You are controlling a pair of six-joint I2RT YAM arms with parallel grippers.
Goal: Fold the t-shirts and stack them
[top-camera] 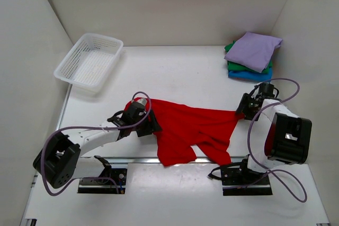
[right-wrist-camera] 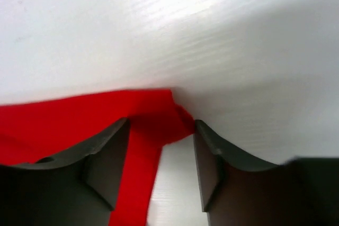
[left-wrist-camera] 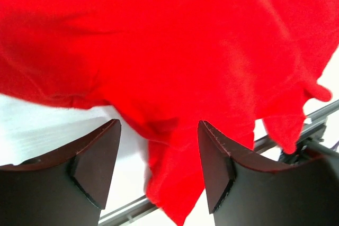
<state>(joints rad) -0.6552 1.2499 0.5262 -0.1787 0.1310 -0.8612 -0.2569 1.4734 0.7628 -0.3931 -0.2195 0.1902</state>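
Red cloth lies in the gap between the right fingers, which stand apart around a corner of the shirt without pinching it. The left fingers are wide apart too, holding nothing, over the shirt's other end. The shirt runs left to right across the table, crumpled, with an arm at each end. The stack sits far right, nearer the right arm.

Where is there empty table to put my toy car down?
The far middle of the table is bare, between the white basket and the pile of folded shirts. The near edge just in front of the red shirt is bare too. The middle is crowded: that shirt spreads across it.
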